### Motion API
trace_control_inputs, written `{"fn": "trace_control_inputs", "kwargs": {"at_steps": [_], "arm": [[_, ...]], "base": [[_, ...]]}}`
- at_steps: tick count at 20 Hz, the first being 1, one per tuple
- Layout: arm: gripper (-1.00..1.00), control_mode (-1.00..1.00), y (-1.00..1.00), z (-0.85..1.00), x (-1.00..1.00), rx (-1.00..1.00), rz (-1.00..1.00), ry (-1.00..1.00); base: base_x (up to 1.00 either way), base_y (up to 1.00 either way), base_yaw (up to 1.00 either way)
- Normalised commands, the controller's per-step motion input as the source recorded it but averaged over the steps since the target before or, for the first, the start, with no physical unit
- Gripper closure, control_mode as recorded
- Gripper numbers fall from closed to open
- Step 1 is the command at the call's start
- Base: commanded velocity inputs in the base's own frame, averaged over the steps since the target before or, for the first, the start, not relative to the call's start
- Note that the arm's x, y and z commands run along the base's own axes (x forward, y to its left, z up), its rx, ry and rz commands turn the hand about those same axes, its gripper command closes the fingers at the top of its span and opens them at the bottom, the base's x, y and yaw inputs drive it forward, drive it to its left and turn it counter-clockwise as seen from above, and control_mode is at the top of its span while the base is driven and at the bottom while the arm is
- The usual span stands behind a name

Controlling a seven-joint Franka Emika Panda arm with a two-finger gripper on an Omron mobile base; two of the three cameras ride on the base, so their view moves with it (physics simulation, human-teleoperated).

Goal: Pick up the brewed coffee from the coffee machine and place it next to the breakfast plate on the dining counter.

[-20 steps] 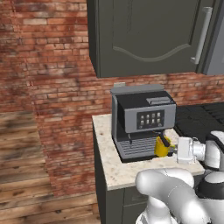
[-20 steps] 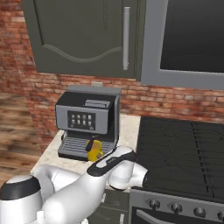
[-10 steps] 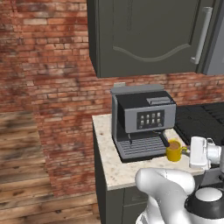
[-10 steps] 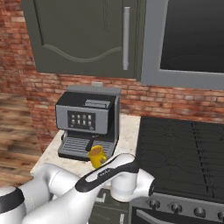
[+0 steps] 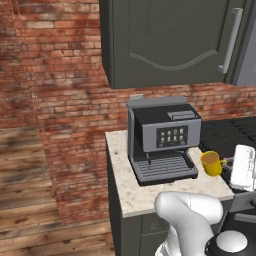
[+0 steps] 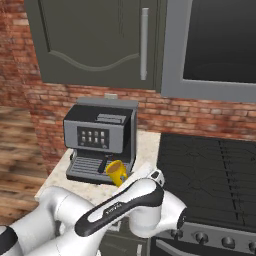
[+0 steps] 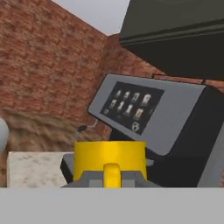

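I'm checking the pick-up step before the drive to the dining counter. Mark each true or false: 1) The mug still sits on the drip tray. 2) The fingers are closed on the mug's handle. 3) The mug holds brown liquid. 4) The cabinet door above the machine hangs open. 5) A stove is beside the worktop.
1) False: the yellow mug is held in the air off to the side of the coffee machine, clear of its drip tray.
2) True: the gripper is shut on the handle.
3) True.
4) False: the cabinet door is closed.
5) True: the stove adjoins the worktop.
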Motion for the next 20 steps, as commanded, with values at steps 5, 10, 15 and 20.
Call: {"fn": "trace_control_inputs", "kwargs": {"at_steps": [5, 10, 15, 20], "arm": [[1.0, -1.0, -0.35, 0.69, -0.34, 0.0, 0.0, -0.2], [1.0, -1.0, -0.12, 0.67, -0.34, 0.07, 0.01, -0.16], [1.0, -1.0, 0.2, 0.49, -0.32, 0.11, 0.09, -0.01], [1.0, -1.0, 0.55, 0.25, -0.26, 0.07, 0.11, 0.07]], "base": [[0.0, 0.0, 0.0], [0.0, 0.0, 0.0], [0.0, 0.0, 0.0], [0.0, 0.0, 0.0]]}}
